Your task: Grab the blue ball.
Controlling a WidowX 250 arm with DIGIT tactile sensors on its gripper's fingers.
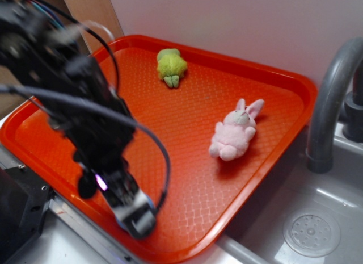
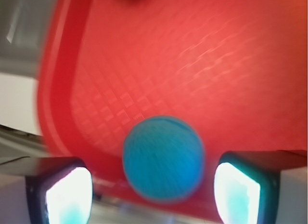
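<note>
The blue ball (image 2: 162, 159) fills the lower middle of the wrist view and rests on the orange-red tray (image 2: 192, 65) close to its near rim. My gripper (image 2: 154, 195) is open. Its left pad (image 2: 67, 195) and right pad (image 2: 238, 192) stand on either side of the ball, each with a gap to it. In the exterior view the gripper (image 1: 136, 216) is low over the tray's front edge (image 1: 187, 250), and its body hides the ball. The picture is blurred by motion.
A green plush toy (image 1: 171, 65) lies at the back of the tray and a pink plush bunny (image 1: 233, 136) lies right of centre. A grey faucet (image 1: 329, 105) and a sink with a drain (image 1: 311, 233) are to the right. The arm's cables loop over the tray's left side.
</note>
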